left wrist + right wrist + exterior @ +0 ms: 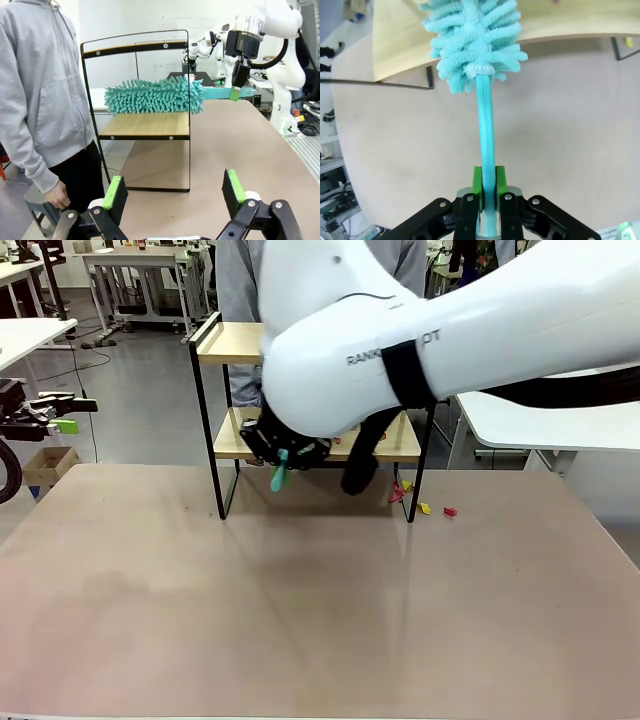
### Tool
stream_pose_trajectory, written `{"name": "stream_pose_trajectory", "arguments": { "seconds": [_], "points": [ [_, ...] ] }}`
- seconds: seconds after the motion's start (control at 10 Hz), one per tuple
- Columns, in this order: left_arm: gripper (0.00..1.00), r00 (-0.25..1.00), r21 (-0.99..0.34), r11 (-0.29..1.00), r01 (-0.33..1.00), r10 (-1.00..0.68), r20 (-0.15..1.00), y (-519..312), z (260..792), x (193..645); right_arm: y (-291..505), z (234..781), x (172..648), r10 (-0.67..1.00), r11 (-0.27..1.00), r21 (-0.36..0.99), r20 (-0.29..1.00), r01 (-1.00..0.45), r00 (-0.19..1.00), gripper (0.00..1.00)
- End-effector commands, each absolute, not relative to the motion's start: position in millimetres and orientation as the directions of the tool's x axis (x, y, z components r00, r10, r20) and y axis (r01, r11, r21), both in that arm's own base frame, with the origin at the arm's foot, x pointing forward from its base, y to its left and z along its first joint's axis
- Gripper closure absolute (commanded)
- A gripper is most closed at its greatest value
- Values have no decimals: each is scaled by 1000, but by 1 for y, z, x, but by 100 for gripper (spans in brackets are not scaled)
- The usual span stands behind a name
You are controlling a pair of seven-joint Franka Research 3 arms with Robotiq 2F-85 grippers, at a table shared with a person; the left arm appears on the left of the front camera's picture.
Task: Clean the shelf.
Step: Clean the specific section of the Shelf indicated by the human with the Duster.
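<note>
Over on your left side, the left arm sits parked off the edge of the desk point(320, 620), jaws spread wide with nothing between the green pads point(116, 197). Straight ahead of those jaws and well apart from them stands the shelf point(145, 125), seen end-on, with a person point(40, 90) in a grey hoodie just beyond its far side, one hand point(59, 197) hanging low.

Move to the middle and you're at the shelf itself: two wooden boards in a black frame, their long axis running side to side across the desk.

Now your right arm, reaching across the middle. Its jaws are clamped tight on the teal handle point(486, 135) of a fluffy duster point(155, 95). The handle runs straight out from the jaws, and the head lies directly ahead of them, between the two boards and low over the lower one. Whether the fronds press on the wood, I cannot tell.

Here's what matters: the duster's long axis points into the shelf, crossing the board's length. So the sweep looks like a sideways one for the right arm, which is far nearer.

Right of those jaws, red and yellow scraps point(448, 511) lie on the desk by the frame's leg.
</note>
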State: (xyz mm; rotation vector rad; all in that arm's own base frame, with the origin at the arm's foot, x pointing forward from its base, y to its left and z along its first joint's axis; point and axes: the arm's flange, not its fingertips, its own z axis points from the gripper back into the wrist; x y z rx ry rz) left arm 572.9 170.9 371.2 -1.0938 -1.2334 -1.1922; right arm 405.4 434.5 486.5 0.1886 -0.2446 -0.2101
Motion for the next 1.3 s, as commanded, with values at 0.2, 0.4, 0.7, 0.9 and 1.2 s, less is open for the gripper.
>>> {"name": "stream_pose_trajectory", "arguments": {
  "seconds": [0.2, 0.4, 0.7, 0.9, 1.2],
  "points": [
    [0, -36, 40, 85, 996, -52, 998, 171, 375, 571, 360, 476, 393, -278, 953, 172, 168, 249, 946, 87],
    [0, -36, 40, 85, 996, -52, 998, 171, 375, 571, 329, 475, 388, -321, 945, 129, 179, 301, 930, 87],
    [0, -36, 40, 85, 996, -52, 998, 171, 375, 571, 287, 481, 383, -398, 915, 23, 211, 403, 893, 87],
    [0, -36, 40, 85, 996, -52, 998, 171, 375, 571, 277, 488, 376, -427, 894, -5, 294, 448, 855, 87],
    [0, -36, 40, 85, 996, -52, 998, 171, 375, 571, 280, 488, 383, -394, 916, 24, 234, 400, 889, 87]
  ]
}}
